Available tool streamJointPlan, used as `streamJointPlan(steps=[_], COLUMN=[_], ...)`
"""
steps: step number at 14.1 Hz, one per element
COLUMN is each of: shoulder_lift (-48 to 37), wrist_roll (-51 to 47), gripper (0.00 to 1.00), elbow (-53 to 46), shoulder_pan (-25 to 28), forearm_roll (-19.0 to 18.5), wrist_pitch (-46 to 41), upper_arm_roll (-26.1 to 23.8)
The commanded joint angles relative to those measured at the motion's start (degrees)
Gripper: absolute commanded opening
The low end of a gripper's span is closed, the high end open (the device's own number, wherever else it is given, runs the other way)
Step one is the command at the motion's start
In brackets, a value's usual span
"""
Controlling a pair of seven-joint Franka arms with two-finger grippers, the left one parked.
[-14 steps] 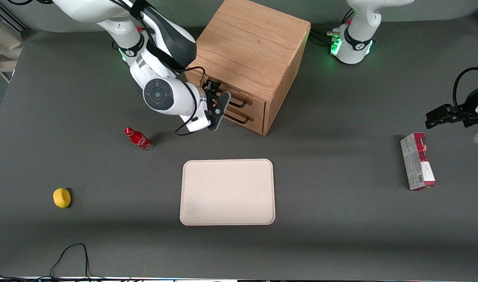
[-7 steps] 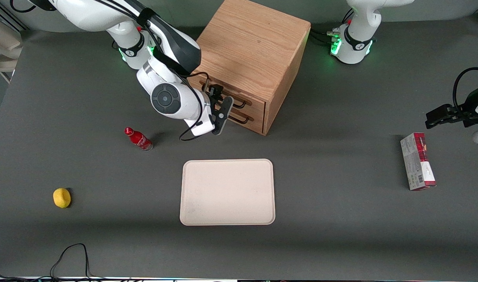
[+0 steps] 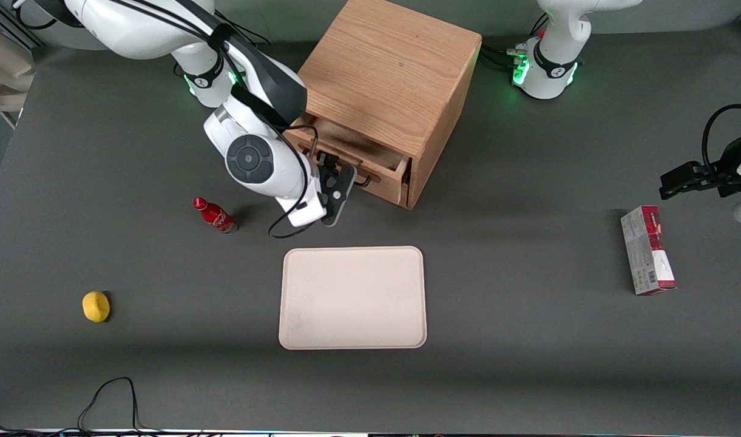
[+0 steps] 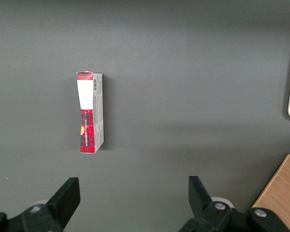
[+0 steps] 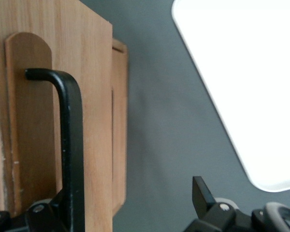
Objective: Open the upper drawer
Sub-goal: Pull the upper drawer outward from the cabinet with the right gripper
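The oak cabinet [image 3: 388,73] stands at the back of the table. Its upper drawer [image 3: 355,145] is pulled partly out, with its inside showing from above. Its black bar handle [image 3: 365,179] is on the drawer front [image 3: 387,187]. My right gripper [image 3: 335,185] is at that handle, in front of the drawer. In the right wrist view the gripper [image 5: 130,193] is open, and the handle [image 5: 71,145] runs close beside one finger against the drawer front [image 5: 94,121]. The lower drawer is hidden under the upper one.
A cream tray [image 3: 352,297] lies nearer the front camera than the cabinet, also in the right wrist view [image 5: 241,72]. A red bottle [image 3: 214,215] and a yellow fruit [image 3: 96,306] lie toward the working arm's end. A red-and-grey box [image 3: 646,250] lies toward the parked arm's end.
The upper drawer has slid out from shut to partly open. My gripper has moved with its handle toward the front camera.
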State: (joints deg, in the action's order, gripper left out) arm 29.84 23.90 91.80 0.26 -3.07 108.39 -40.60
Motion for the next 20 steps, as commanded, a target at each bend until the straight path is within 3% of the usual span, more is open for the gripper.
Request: streamJointPlan(steps=[1,7,20], shoulder_lift=[4.3,6.1,6.7], wrist_roll=[0.4,0.7,0.7], gripper=[1.00,1.00,1.00], elbow=[-5.2,-10.6,-16.7], shoulder_pan=[0.1,-0.8,-1.3], forearm_roll=[-4.7,-7.5,-7.4], wrist_pitch=[-0.1,-0.2,-0.6], upper_arm_roll=[0.0,2.0,9.0])
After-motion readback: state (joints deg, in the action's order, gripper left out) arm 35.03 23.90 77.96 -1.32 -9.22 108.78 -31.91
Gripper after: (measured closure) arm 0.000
